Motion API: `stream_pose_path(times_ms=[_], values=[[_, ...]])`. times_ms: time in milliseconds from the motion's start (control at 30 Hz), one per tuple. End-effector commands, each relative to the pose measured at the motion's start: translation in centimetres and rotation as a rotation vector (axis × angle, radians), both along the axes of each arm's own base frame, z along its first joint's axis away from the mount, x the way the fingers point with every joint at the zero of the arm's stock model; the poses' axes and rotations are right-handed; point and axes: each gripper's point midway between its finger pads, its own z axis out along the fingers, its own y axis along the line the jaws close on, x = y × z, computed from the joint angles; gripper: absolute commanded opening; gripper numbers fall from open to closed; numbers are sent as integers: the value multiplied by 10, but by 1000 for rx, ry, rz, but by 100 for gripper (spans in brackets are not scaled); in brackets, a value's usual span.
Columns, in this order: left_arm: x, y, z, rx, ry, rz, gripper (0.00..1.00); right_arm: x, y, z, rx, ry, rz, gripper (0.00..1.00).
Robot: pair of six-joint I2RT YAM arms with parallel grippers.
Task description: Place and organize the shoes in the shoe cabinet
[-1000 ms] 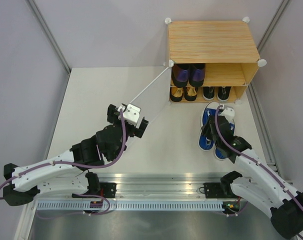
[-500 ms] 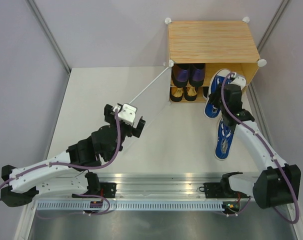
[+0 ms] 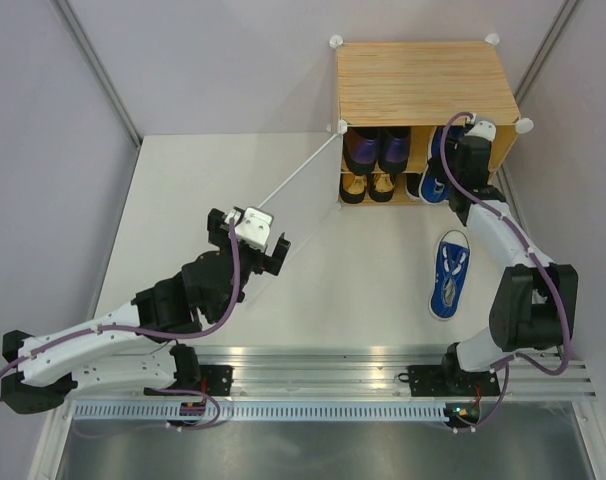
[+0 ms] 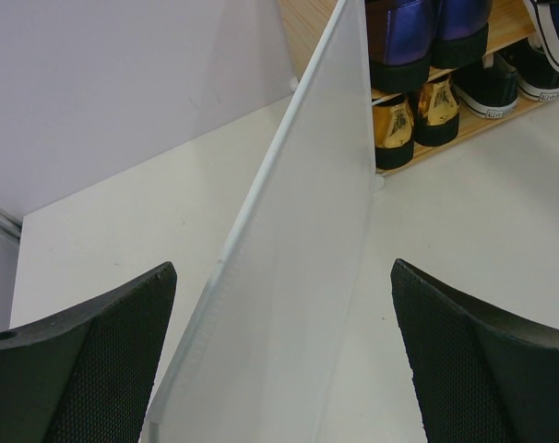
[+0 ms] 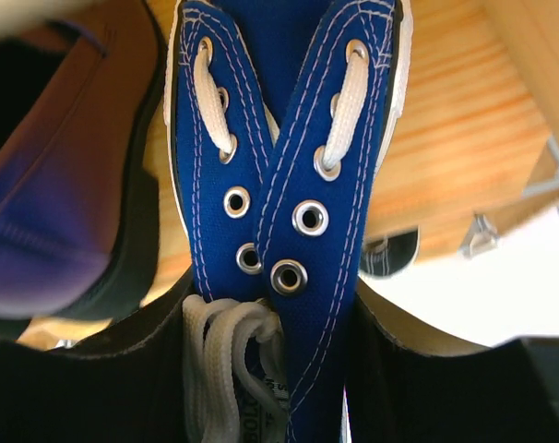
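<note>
A pale, matte worktop (image 3: 213, 180) fills the view, closed in by plain grey-lilac walls (image 3: 203, 60) with slanting metal struts (image 3: 98, 75) at the corners. The shoe cabinet (image 3: 423, 82) stands against the back wall. Well in front of the cabinet, along the worktop's near edge, runs an aluminium rail (image 3: 323, 365).

The cabinet's white door panel (image 4: 298, 277) stands swung open from its left front corner. The left hand (image 3: 251, 236) is at the panel's free edge, fingers spread wide on either side without touching it.

The right hand (image 5: 266, 369) pinches the held blue sneaker (image 3: 435, 178) at its laced throat, at the right of the cabinet's upper shelf. The second blue sneaker (image 3: 448, 275) lies on the worktop in front of the cabinet. Inside, the purple shoes (image 3: 378, 150) fill the upper left, with the gold shoes (image 3: 368, 187) below them and the black shoes (image 4: 501, 83) to the right of the gold.
</note>
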Motion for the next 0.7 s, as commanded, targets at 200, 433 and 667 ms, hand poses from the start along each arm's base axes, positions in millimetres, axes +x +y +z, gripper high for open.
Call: stream_pose_path(times_ms=[200, 433, 667], values=[[0, 6, 16, -19, -29, 8, 100, 64, 4, 74, -34, -235, 90, 1], [1, 4, 13, -5, -31, 11, 100, 87, 4, 69, -39, -228, 93, 11], [2, 3, 12, 0, -30, 10, 100, 89, 7, 46, -20, -189, 103, 58]])
